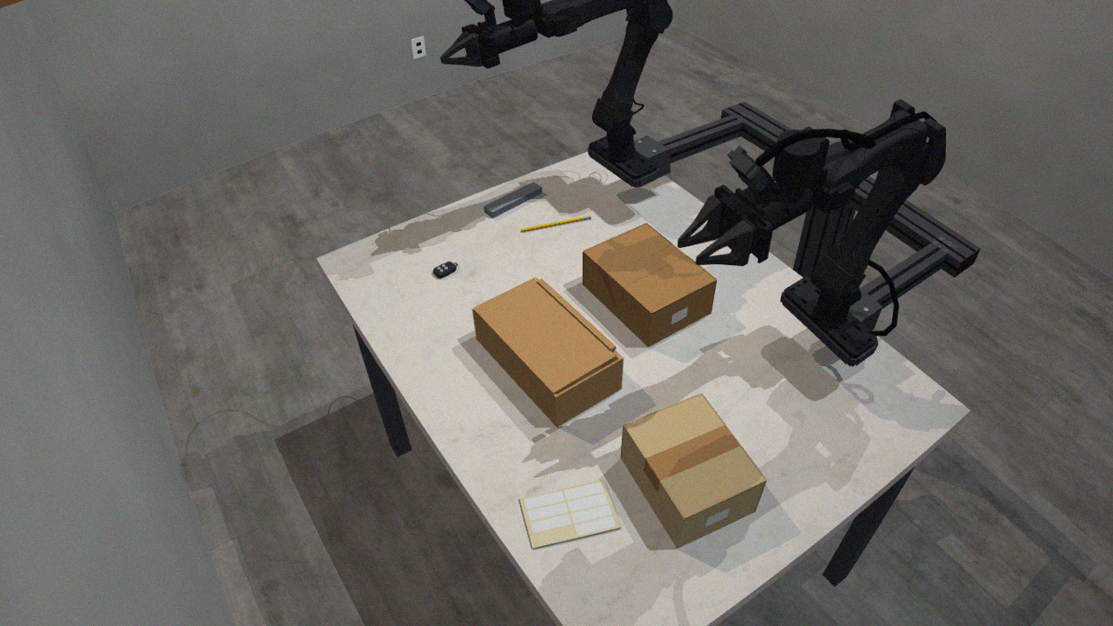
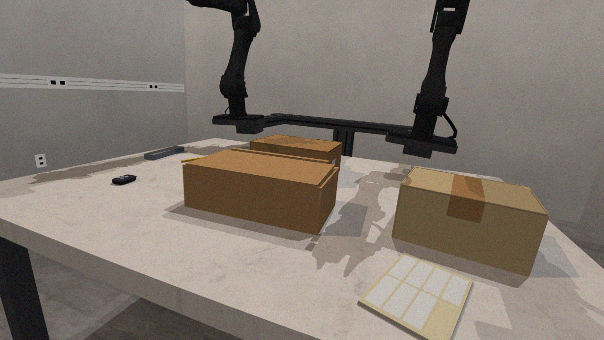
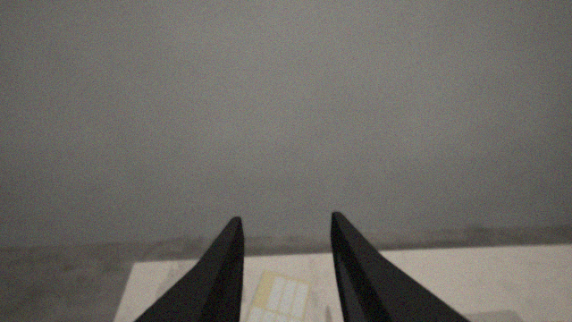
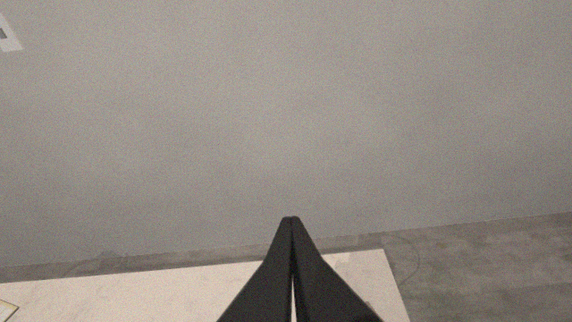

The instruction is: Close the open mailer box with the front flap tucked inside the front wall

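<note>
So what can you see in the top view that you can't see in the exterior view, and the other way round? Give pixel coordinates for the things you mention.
Only the top view: the left gripper (image 1: 689, 253) (image 3: 287, 225) and the right gripper (image 1: 443, 59) (image 4: 290, 226).

Only the exterior view: the long white socket strip (image 2: 96, 85) on the wall.

Both: the taped box (image 1: 719, 482) (image 2: 502, 236), two browner boxes (image 1: 541, 335) (image 1: 645, 272) (image 2: 257, 166) (image 2: 295, 143), the label sheet (image 1: 569, 514) (image 2: 415, 293) (image 3: 286, 297) (image 4: 4, 309), the black fob (image 1: 445, 269) (image 2: 124, 179), the grey bar (image 1: 513, 200) (image 2: 164, 153) and the pencil (image 1: 556, 224) (image 2: 190, 159), partly hidden in the exterior view.
</note>
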Available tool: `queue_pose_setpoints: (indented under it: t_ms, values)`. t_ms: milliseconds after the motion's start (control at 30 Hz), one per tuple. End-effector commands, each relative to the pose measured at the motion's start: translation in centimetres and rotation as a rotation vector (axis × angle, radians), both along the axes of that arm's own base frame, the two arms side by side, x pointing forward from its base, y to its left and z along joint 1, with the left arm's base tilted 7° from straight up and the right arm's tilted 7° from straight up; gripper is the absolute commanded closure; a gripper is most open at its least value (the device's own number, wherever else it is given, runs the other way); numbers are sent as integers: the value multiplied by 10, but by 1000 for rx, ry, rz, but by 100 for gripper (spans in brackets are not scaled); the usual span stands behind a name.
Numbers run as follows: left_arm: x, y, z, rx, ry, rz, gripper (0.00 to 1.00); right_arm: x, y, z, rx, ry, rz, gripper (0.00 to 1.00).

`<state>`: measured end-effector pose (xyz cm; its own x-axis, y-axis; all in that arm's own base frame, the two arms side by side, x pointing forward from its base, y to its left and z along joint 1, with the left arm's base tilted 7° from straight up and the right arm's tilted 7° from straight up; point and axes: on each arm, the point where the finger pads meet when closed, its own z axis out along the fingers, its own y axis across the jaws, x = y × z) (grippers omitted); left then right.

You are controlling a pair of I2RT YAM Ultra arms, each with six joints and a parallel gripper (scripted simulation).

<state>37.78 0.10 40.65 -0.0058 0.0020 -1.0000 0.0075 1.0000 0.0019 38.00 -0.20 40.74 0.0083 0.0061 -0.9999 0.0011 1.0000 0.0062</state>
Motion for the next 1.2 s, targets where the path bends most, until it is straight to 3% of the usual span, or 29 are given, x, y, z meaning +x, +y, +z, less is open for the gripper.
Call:
queue_pose_setpoints:
  t_ms: [0,100,267,467,600,1167]
  values:
    - [-4,0,12,10,-31,1,62,0,2,6,-2,-10,0,99]
    - [-1,1,4,7,-24,7,62,5,1,-4,-6,15,-4,99]
    - [-2,1,10,6,-25,5,62,-8,2,14,-7,-42,-3,99]
    - [2,1,-5,0,-1,4,62,-6,1,6,-8,-26,-4,99]
    - [-2,1,7,-3,-31,6,62,-7,2,8,-9,-28,-3,99]
    - [-2,2,4,-5,-22,9,62,-7,1,5,-9,-20,-5,99]
